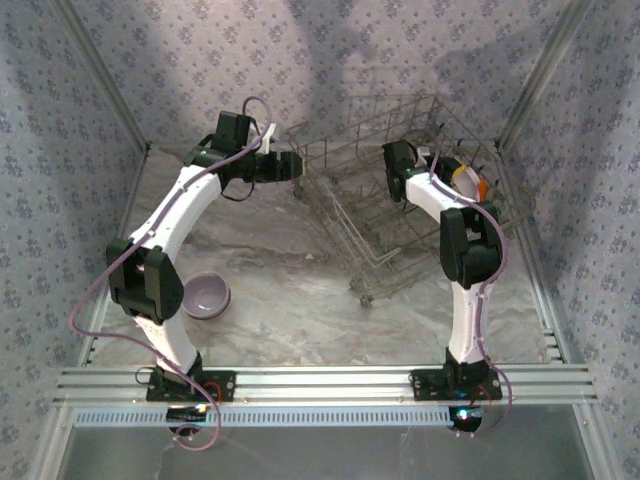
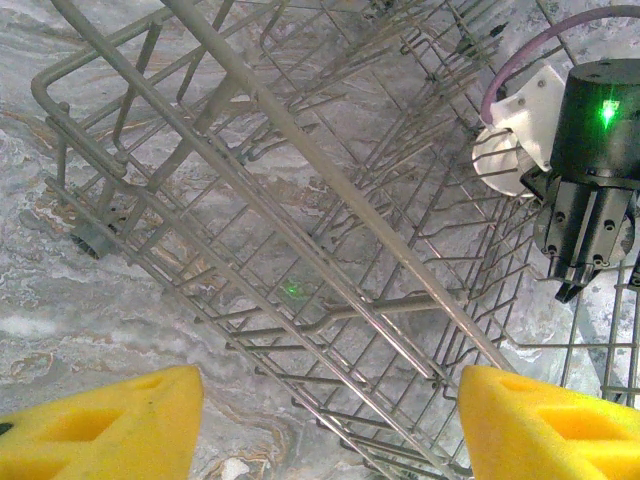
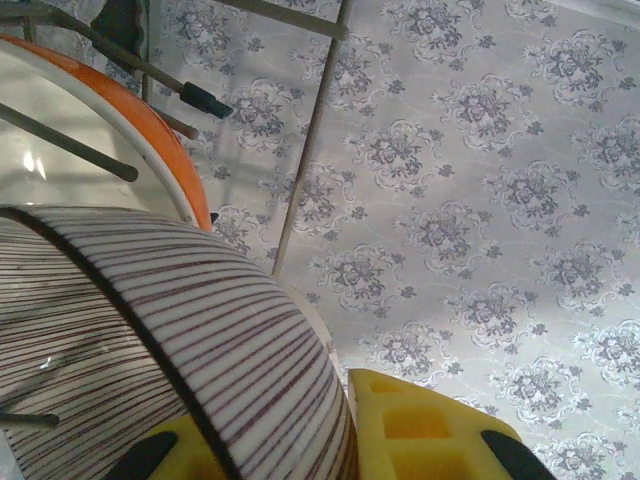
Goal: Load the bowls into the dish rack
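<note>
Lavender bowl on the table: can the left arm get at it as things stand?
Probably yes. The lavender bowl sits on bare table beside the left arm's elbow, and the left tool is open and empty.

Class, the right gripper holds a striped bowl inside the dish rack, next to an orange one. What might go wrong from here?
The striped bowl, clamped in the right gripper, sits close to the orange bowl; letting go may knock them together.
The open left gripper hangs close over the dish rack wires and might snag one.
The lavender bowl lies near the left arm's elbow; a swing may hit it.
</note>
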Controlling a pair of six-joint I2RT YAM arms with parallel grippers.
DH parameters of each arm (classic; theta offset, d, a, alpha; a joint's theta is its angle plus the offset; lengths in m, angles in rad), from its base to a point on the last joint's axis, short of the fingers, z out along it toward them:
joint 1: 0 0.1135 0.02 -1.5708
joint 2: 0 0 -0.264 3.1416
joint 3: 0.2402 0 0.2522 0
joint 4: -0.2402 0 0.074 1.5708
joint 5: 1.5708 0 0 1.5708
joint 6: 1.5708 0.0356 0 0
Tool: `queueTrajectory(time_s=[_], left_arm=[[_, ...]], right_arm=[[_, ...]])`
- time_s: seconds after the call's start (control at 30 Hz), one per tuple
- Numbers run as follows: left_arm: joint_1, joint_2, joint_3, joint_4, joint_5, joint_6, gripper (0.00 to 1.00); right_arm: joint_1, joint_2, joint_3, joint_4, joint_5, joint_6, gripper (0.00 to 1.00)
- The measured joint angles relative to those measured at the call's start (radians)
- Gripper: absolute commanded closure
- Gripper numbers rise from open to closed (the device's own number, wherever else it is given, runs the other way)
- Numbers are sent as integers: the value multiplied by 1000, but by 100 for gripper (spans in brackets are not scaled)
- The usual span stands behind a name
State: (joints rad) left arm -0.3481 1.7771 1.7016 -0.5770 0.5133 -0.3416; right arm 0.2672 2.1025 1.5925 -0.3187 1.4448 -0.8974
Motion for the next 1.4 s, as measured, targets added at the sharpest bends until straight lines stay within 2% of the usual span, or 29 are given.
queueTrajectory(time_s=[0.47, 0.67, 0.7, 0.73, 0.77, 0.83, 1.3, 1.4], left_arm=[[0, 0, 0, 0, 0, 0, 31], [0, 0, 0, 0, 0, 0, 31], [0, 0, 0, 0, 0, 0, 31], [0, 0, 0, 0, 0, 0, 31], [0, 0, 0, 0, 0, 0, 31], [0, 0, 0, 0, 0, 0, 31], [0, 7, 0, 0, 0, 0, 32], [0, 9, 0, 0, 0, 0, 31]], right_arm=[[15, 27, 10, -17, 16, 20, 83], [16, 38, 24, -64, 34, 84, 83], [17, 39, 25, -74, 36, 97, 79], [18, 40, 26, -85, 37, 112, 69], [19, 40, 27, -95, 19, 133, 66], [22, 59, 27, -117, -43, 159, 65], [14, 65, 58, -221, -68, 282, 61], [9, 65, 74, -241, -86, 298, 54]])
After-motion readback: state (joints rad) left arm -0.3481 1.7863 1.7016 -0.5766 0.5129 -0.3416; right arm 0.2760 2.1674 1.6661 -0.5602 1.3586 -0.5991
